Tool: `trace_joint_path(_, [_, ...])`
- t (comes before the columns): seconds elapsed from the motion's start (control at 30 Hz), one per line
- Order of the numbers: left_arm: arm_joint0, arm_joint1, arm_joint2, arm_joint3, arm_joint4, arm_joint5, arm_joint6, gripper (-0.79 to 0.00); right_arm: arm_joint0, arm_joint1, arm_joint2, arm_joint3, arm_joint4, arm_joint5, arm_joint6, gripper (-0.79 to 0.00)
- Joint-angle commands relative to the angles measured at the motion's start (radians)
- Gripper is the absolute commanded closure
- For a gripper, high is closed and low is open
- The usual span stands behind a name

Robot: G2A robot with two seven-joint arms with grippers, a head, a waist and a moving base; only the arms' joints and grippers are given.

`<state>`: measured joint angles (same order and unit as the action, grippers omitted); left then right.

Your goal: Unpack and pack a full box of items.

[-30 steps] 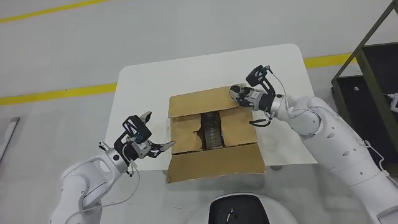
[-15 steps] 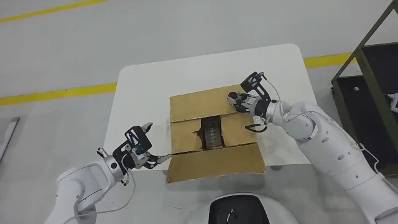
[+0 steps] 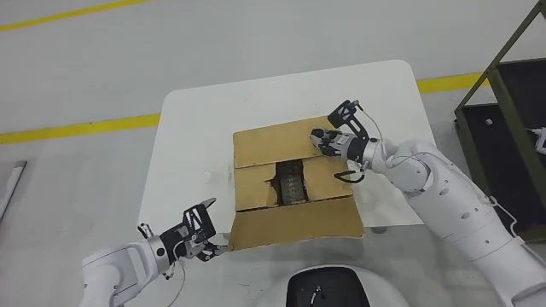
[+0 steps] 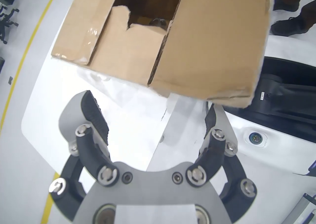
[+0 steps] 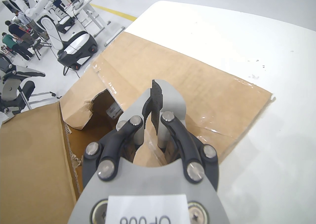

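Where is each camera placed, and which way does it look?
Top view: above the arms, looking down at the table and box; both arms show.
Left wrist view: on the left wrist, facing the box; the open left end effector shows.
Right wrist view: on the right wrist, looking over the box top; the shut right end effector shows.
All three share the box.

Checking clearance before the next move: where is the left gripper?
Top view: the left gripper is at the table's near edge, beside the box's near-left corner, fingers open.
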<state>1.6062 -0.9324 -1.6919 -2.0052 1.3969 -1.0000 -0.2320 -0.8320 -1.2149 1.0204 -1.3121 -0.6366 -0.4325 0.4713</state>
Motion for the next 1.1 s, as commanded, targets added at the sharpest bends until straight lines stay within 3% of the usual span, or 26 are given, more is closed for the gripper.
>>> trace_joint_path(0.0, [-0.018, -0.001, 0.038, 0.013, 0.032, 0.01, 0.013, -0.785, 0.0, -0.001, 0.0, 0.002, 0.006, 0.005, 0.005, 0.0])
trace_joint_path(0.2, [-0.073, -0.003, 0.11, 0.045, 0.083, 0.038, 0.06, -0.785, 0.0, -0.003, 0.001, -0.003, 0.015, 0.015, 0.014, 0.0])
trace_joint_path(0.47, [-0.137, -0.004, 0.12, 0.057, 0.053, 0.088, 0.101, -0.785, 0.002, -0.005, 0.016, -0.019, 0.04, 0.025, 0.023, 0.0])
trace_joint_path(0.8, [-0.285, -0.022, 0.22, 0.122, 0.01, 0.279, -0.018, -0.785, 0.013, 0.014, 0.16, -0.112, 0.161, 0.073, 0.042, 0.0])
trace_joint_path(1.07, [-0.401, -0.038, 0.329, 0.202, 0.033, 0.348, -0.113, -0.785, -0.028, 0.026, 0.187, -0.178, 0.094, 0.072, 0.044, 0.0])
